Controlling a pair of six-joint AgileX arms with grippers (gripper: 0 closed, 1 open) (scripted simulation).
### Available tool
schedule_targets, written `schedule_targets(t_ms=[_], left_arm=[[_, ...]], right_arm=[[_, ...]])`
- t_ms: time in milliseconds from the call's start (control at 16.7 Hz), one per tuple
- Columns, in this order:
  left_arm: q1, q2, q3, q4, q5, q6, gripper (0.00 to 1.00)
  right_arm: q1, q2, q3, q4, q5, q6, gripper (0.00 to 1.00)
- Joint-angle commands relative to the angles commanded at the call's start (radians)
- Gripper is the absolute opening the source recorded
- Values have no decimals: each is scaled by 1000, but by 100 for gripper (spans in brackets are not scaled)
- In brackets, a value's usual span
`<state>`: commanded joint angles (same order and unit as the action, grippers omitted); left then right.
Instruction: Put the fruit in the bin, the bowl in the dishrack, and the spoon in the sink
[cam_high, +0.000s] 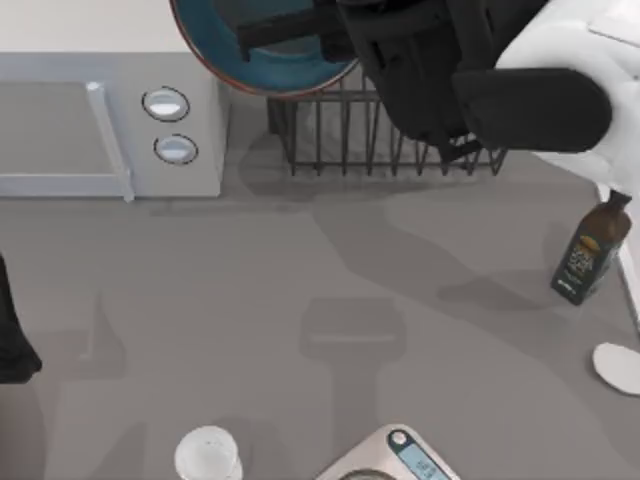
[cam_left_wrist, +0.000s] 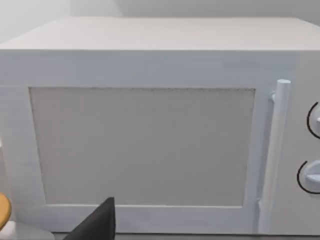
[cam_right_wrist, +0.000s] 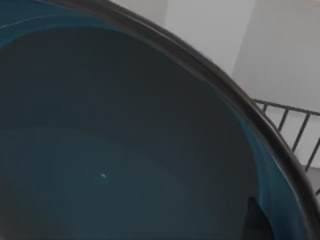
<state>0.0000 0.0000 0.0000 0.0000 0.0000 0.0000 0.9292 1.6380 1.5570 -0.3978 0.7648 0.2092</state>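
Note:
The blue bowl (cam_high: 215, 35) with its reddish-brown rim hangs tilted at the back of the table, over the left end of the dark wire dishrack (cam_high: 380, 140). My right gripper (cam_high: 262, 38) reaches in from the right and is shut on the bowl; one dark finger lies across its inside. The bowl's grey-blue inside (cam_right_wrist: 110, 150) sits very close in the right wrist view, with rack bars (cam_right_wrist: 295, 125) beyond its rim. My left arm (cam_high: 15, 340) is parked at the left edge. The fruit, the bin and the sink are out of view. A pale oval piece (cam_high: 618, 368) at the right edge may be the spoon.
A white microwave (cam_high: 110, 120) with two round knobs stands at the back left and faces the left wrist camera (cam_left_wrist: 145, 145). A dark bottle (cam_high: 590, 250) stands at the right. A clear glass (cam_high: 208, 455) and a kitchen scale (cam_high: 395, 460) sit at the front edge.

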Motion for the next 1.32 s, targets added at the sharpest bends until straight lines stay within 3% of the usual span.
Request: schedule_targets(t_ms=[240,480,900,1320], left_arm=[[0,0,0,0,0,0,100],[0,0,0,0,0,0,100],[0,0,0,0,0,0,100],[0,0,0,0,0,0,100]], right_arm=[[80,-124,-80,264,204,-124,0],[108,-195,-119,373,295,-177,0],[72,-158,-119,408,264,-177,0],[-106,156,-166,789,89,-186,0]])
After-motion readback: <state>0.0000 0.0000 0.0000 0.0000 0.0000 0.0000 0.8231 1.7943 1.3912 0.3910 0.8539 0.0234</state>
